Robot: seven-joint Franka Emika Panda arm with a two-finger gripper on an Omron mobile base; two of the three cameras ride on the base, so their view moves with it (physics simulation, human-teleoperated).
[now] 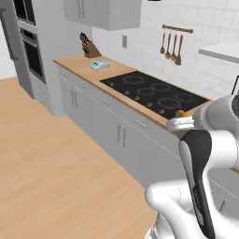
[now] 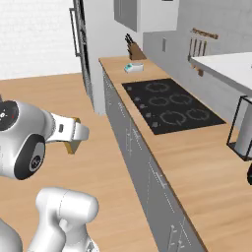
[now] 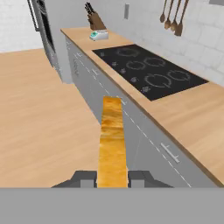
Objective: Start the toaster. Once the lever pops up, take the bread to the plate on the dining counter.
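while the wood counter (image 3: 192, 109) with its black cooktop (image 3: 151, 70) runs along the tiled wall, a knife block (image 3: 94, 19) and small scale (image 3: 99, 35) stand at its far end. out over the floor beside the cabinets, the gripper (image 3: 112, 177) is clamped on the bread (image 3: 112, 140), edge-on between the fingers.

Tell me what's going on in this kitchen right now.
The robot arm's end effector is shut on a slice of bread, carrying it in the air beside the wood counter with the black cooktop. A knife block and a small scale sit at the counter's far end. The bread hasn't been set down yet.
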